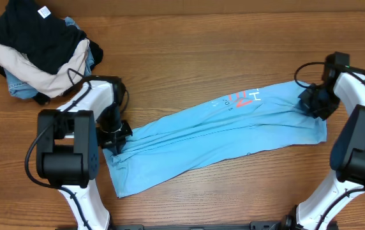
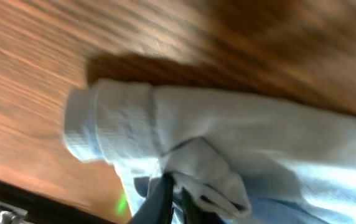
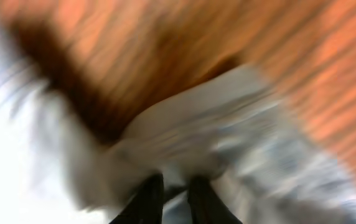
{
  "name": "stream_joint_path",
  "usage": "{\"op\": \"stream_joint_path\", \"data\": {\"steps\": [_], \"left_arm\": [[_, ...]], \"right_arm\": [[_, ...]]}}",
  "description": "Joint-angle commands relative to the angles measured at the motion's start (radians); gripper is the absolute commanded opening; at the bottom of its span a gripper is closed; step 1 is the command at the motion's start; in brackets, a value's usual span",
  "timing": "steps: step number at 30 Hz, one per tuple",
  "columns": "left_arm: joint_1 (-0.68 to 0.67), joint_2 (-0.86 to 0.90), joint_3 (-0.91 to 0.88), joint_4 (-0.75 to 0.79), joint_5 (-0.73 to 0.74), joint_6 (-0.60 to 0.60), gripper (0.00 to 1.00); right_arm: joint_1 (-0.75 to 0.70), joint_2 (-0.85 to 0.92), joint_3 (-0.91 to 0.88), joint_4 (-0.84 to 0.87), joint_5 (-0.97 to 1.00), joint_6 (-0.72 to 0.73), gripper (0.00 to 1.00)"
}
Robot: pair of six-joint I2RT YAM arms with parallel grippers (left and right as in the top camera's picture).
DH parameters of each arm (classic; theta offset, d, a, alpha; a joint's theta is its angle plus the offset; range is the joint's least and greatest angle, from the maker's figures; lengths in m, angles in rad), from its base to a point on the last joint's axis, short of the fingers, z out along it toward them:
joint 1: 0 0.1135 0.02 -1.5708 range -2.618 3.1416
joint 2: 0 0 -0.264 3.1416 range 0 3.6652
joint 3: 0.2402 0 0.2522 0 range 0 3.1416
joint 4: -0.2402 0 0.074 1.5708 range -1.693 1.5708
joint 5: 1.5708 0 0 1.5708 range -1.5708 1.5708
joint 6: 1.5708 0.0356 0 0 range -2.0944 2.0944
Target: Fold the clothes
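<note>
My left gripper and right gripper pinch opposite ends of the light sky-blue cotton T-shirt, halfway-ish I'd say: long strip, crosswise folds left.

A brown wood-grain table carries a light sky-blue cotton T-shirt, stretched in a long diagonal band across its middle. A heap of black, cream and denim-blue garments lies at its far left corner.

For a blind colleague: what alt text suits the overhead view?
A light blue T-shirt, folded into a long band, lies diagonally on a wooden table, the left gripper and right gripper each pinching one end. A pile of black, cream and denim garments sits at the far-left corner.
</note>
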Motion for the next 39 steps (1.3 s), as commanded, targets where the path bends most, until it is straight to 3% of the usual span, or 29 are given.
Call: {"op": "stream_joint_path", "data": {"steps": [1, 4, 8, 13, 15, 16, 18, 21, 24, 27, 30, 32, 37, 39], "left_arm": [[0.051, 0.001, 0.005, 0.045, -0.045, 0.063, 0.05], [0.062, 0.001, 0.089, 0.005, -0.046, 0.078, 0.04], [0.051, 0.001, 0.329, -0.177, -0.070, 0.085, 0.04], [-0.016, -0.076, 0.551, -0.291, -0.069, 0.085, 0.05], [-0.046, -0.172, 0.563, -0.306, -0.040, 0.069, 0.29], [-0.048, -0.192, 0.563, -0.330, -0.008, 0.070, 0.26], [-0.050, -0.208, 0.563, -0.372, 0.036, 0.069, 0.10], [-0.061, -0.209, 0.560, -0.441, 0.085, 0.074, 0.04], [-0.090, -0.202, 0.544, -0.386, 0.038, 0.108, 0.20], [-0.093, -0.192, 0.495, -0.235, 0.008, 0.109, 0.63], [-0.091, -0.131, 0.439, -0.166, 0.019, 0.110, 0.84], [-0.091, -0.080, 0.417, -0.164, 0.019, 0.116, 0.85], [-0.091, 0.066, 0.401, -0.194, 0.026, 0.068, 0.58], [-0.086, 0.105, 0.399, -0.194, 0.022, 0.060, 0.55]], "right_arm": [[-0.055, -0.019, -0.006, 0.000, 0.032, 0.026, 0.20], [-0.099, -0.019, -0.003, -0.014, -0.004, 0.026, 0.24], [-0.153, -0.019, 0.035, -0.061, -0.081, 0.021, 0.25], [-0.168, -0.020, 0.184, -0.184, -0.186, -0.021, 0.21], [-0.168, -0.020, 0.268, -0.251, -0.187, -0.039, 0.22], [-0.168, -0.020, 0.286, -0.261, -0.186, -0.051, 0.24], [-0.168, -0.020, 0.294, -0.266, -0.187, -0.058, 0.26], [-0.168, -0.020, 0.294, -0.269, -0.196, -0.059, 0.29], [-0.163, -0.020, 0.294, -0.260, -0.356, -0.149, 0.30], [-0.138, -0.020, 0.294, -0.261, -0.443, -0.205, 0.30], [-0.095, -0.020, 0.294, -0.280, -0.443, -0.219, 0.30], [-0.061, -0.020, 0.294, -0.285, -0.443, -0.219, 0.31], [0.013, -0.020, 0.294, -0.293, -0.425, -0.219, 0.31], [0.032, -0.020, 0.294, -0.295, -0.409, -0.219, 0.32]]}}
